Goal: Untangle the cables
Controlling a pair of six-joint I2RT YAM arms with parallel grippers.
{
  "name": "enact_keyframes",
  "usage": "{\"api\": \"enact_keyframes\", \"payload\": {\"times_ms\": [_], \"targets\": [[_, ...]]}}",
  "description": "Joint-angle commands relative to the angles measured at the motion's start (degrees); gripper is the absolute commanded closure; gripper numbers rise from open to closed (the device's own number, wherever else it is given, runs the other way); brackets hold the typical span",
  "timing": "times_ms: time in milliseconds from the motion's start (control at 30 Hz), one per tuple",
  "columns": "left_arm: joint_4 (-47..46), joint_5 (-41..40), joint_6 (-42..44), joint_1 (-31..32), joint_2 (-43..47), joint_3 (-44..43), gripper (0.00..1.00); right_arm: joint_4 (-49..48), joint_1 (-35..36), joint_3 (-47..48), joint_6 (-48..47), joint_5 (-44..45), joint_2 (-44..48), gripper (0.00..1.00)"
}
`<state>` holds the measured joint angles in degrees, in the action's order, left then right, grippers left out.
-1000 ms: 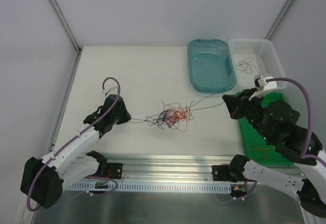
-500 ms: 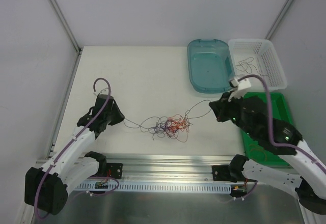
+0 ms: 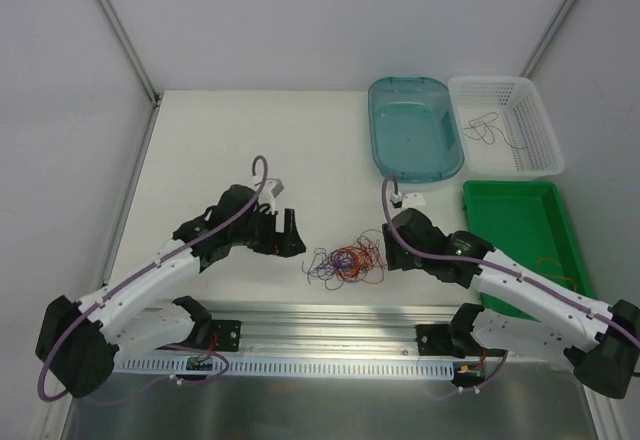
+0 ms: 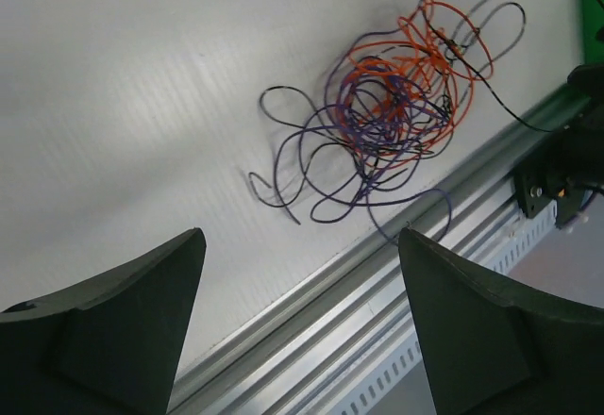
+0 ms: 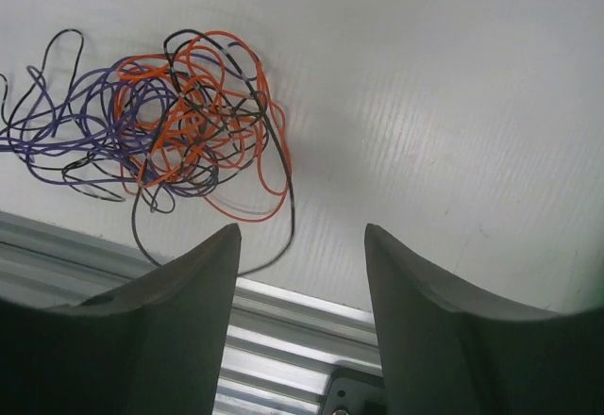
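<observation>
The white table [image 3: 250, 140] fills the enclosure, with an aluminium rail [image 3: 330, 315] along its near edge.

The left arm [image 3: 150, 280] reaches from its base at the near left corner, lying low and slanting up to the right. Its wrist is bent so that the left gripper [image 3: 295, 240] points toward the middle of the table. The right arm [image 3: 520, 285] stretches low from the near right corner, leftward across the front of the green tray [image 3: 515, 220]. The right gripper [image 3: 385, 255] is at its far-left end and faces the left one.

At the far right stand a teal tub [image 3: 415, 130] and, touching its right side, a white basket [image 3: 540, 150]. The green tray lies just in front of the basket.

In the left wrist view, the left gripper [image 4: 300, 236] is spread wide, its two dark fingers [image 4: 123, 330] apart with nothing between them. The right gripper [image 5: 300, 231] is likewise spread and holds nothing.

The cables [image 3: 345, 260] lie in one loose knot on the table, between the two grippers and just beyond the rail. Neither gripper touches them. Both wrist views show the cables [image 4: 387, 113] [image 5: 179, 123] with orange loops at the heart, purple-blue loops spilling to one side and black strands threaded through.

A single dark strand [image 3: 487, 125] lies curled in the basket.
</observation>
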<state>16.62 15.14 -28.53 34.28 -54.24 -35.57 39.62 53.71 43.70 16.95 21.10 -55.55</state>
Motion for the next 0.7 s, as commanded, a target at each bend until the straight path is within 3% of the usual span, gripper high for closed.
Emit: {"api": "enact_keyframes", "payload": {"times_ms": [0, 67, 167, 667], "targets": [[-2.8, 2.3, 8.7, 5.5, -7.2, -8.6, 0.16, -0.5, -0.1, -0.9, 0.8, -1.5, 6.0, 0.39], [-2.8, 2.4, 10.3, 7.7, -12.2, -12.8, 0.17, -1.2, 0.0, -0.9, -0.3, -3.8, 9.7, 0.31], [-2.8, 3.7, 8.4, 9.1, -17.5, -16.5, 0.21, -1.6, 0.0, -0.3, -1.2, -5.5, 13.8, 0.27], [-2.8, 9.0, 21.1, 17.5, -35.7, -23.5, 0.38, -5.4, 0.2, -2.7, -2.5, -9.6, 15.4, 0.26]]}}
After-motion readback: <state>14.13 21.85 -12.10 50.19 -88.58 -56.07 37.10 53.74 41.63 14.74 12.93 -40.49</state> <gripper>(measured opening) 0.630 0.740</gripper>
